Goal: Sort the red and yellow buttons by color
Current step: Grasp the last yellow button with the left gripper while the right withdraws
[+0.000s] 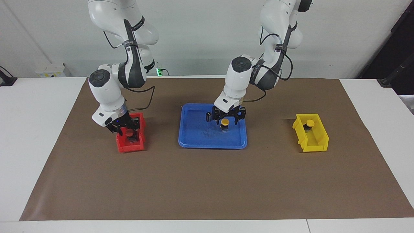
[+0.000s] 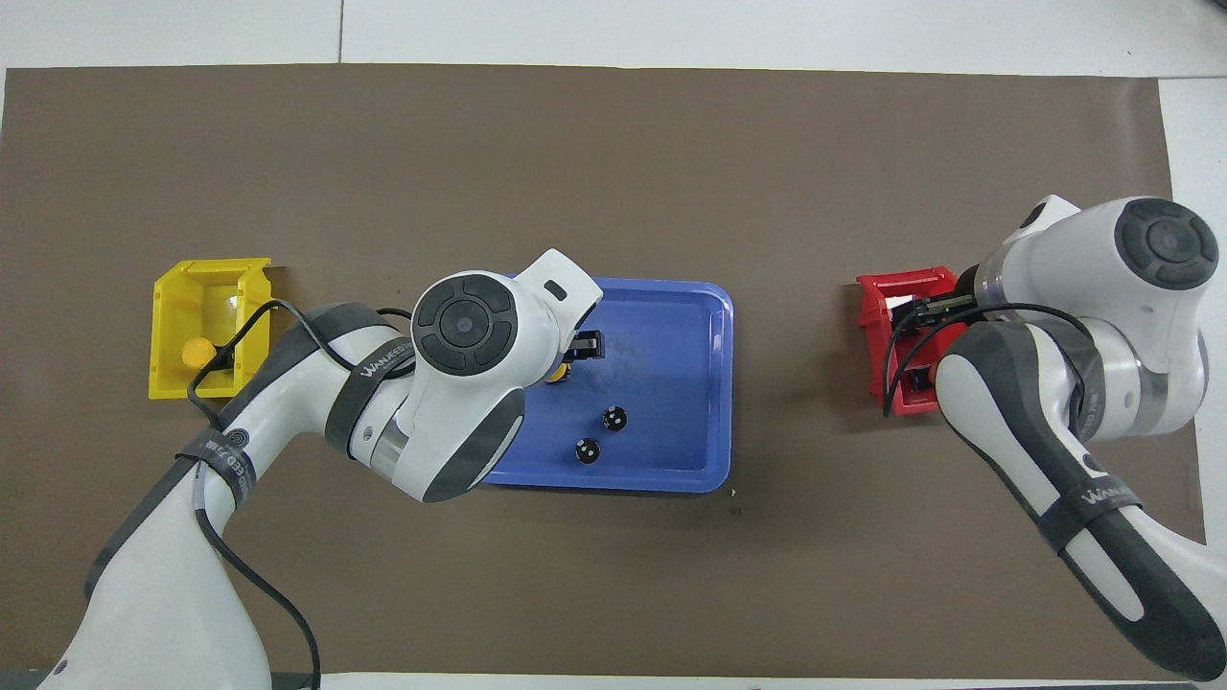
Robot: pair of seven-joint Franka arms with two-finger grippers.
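Observation:
A yellow button (image 1: 224, 122) stands in the blue tray (image 1: 194, 142); only a sliver of it shows in the overhead view (image 2: 556, 375). My left gripper (image 1: 227, 119) is low over it, open, with a finger on each side of the cap. A second yellow button (image 1: 310, 123) sits in the yellow bin (image 1: 318, 142). My right gripper (image 1: 126, 127) is down in the red bin (image 1: 129, 147) around a red button (image 1: 129, 132). A second red button is in the red bin too. In the overhead view the right hand hides part of the inside of the red bin (image 2: 877, 335).
Two small dark cylinders (image 2: 614, 418) (image 2: 587, 449) stand in the blue tray (image 2: 671, 326), nearer the robots than the yellow button. The yellow bin (image 2: 168, 383) is at the left arm's end of the brown mat (image 1: 207, 187), the red bin at the right arm's end.

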